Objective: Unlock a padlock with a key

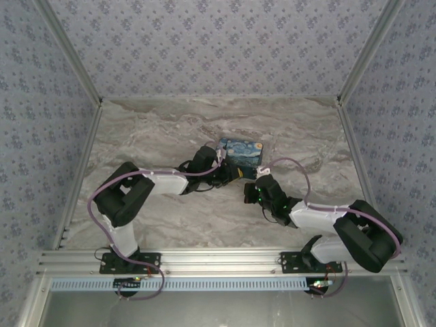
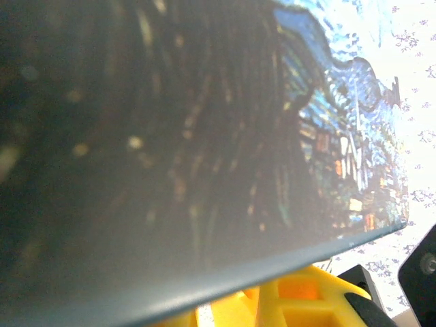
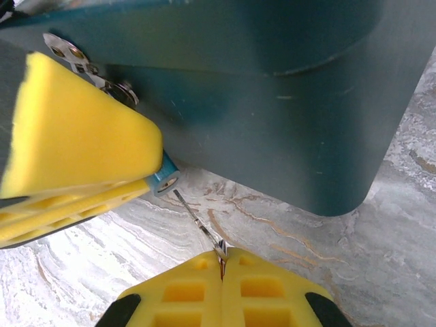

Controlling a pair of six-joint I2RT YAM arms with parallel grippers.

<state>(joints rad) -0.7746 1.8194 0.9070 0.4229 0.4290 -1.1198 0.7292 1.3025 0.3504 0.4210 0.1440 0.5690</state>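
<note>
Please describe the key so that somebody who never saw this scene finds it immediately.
Find the dark teal box standing on the marble table. In front of its wall, the right gripper pinches the key between its yellow fingertips. It is the thin silvery strip slanting up toward the small blue padlock, far slimmer than anything nearby.

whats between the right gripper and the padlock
Right wrist view: just the thin key, pinched in the right gripper, its tip reaching up to the padlock.
</note>
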